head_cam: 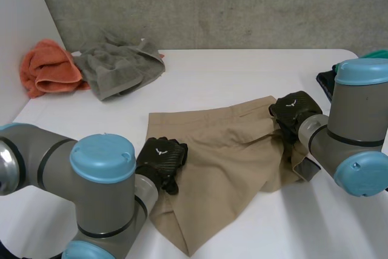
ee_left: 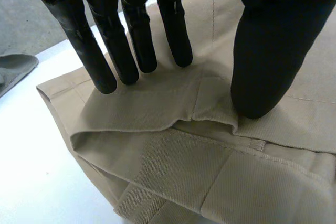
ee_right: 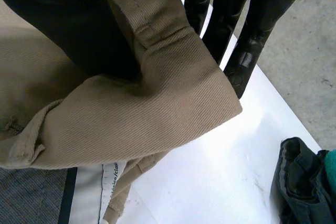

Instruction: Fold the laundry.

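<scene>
The khaki trousers (head_cam: pixel 224 156) are lying rumpled in the middle of the white table (head_cam: pixel 242 71), with one end trailing toward the near edge and the other bunched up by the right arm.

The left hand (head_cam: pixel 160 157) is on the trousers' left edge. In its wrist view the fingers (ee_left: pixel 134 30) are straight, tips planted on the cloth (ee_left: pixel 173 156), and the thumb (ee_left: pixel 273 40) presses down beside them. A small ridge of fabric is pushed up between them, but it's resting flat, not gripping anything.

The right hand (head_cam: pixel 293 110) is at the opposite end, on the far right corner of the trousers. In its wrist view a thick seamed edge of the cloth (ee_right: pixel 131 114) is folded over the thumb (ee_right: pixel 68 30) with the fingers (ee_right: pixel 252 30) on the other side, so it has that edge pinched and lifted a bit off the table.

The other stuff sits well apart. At the far left corner there's an orange towel (head_cam: pixel 48 68), with a grey-green towel (head_cam: pixel 118 68) heaped right beside it, touching. A dark garment (head_cam: pixel 325 83) lies at the table's right edge, near the right arm, with something teal (head_cam: pixel 376 54) just behind it.
</scene>
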Controlling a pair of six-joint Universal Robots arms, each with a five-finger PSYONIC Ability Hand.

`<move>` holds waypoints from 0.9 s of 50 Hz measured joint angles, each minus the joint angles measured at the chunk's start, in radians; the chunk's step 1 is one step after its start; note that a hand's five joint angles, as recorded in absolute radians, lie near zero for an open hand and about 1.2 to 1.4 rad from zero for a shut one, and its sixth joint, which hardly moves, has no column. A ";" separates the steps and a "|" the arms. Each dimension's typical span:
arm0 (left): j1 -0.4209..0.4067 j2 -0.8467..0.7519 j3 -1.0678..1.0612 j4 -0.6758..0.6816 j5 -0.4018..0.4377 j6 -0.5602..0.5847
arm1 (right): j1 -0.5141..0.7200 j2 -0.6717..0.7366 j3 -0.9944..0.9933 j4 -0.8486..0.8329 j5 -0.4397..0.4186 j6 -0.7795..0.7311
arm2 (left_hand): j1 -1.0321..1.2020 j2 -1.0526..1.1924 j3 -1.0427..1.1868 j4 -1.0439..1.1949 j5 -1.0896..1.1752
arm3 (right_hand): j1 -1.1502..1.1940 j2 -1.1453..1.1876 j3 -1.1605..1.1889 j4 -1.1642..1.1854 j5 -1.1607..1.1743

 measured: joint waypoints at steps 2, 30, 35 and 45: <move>0.000 -0.011 0.003 0.005 0.000 0.000 | -0.001 0.000 0.000 0.000 0.000 0.000 | 0.068 0.067 0.067 0.065 0.064 | 0.000 0.000 0.000 0.000 0.000; 0.029 0.186 -0.002 0.041 0.008 0.062 | -0.007 -0.093 0.005 0.074 0.004 -0.099 | 0.451 0.539 0.523 0.541 0.506 | 0.000 0.000 0.000 0.000 0.000; 0.063 0.360 -0.017 0.020 0.032 0.080 | -0.013 -0.162 0.009 0.167 0.004 -0.187 | 0.451 0.539 0.526 0.541 0.506 | 0.000 0.000 0.000 0.000 0.000; 0.178 0.474 -0.018 -0.104 0.179 0.063 | -0.021 -0.224 0.056 0.236 0.003 -0.281 | 0.451 0.540 0.526 0.542 0.506 | 0.000 0.000 0.000 0.000 0.000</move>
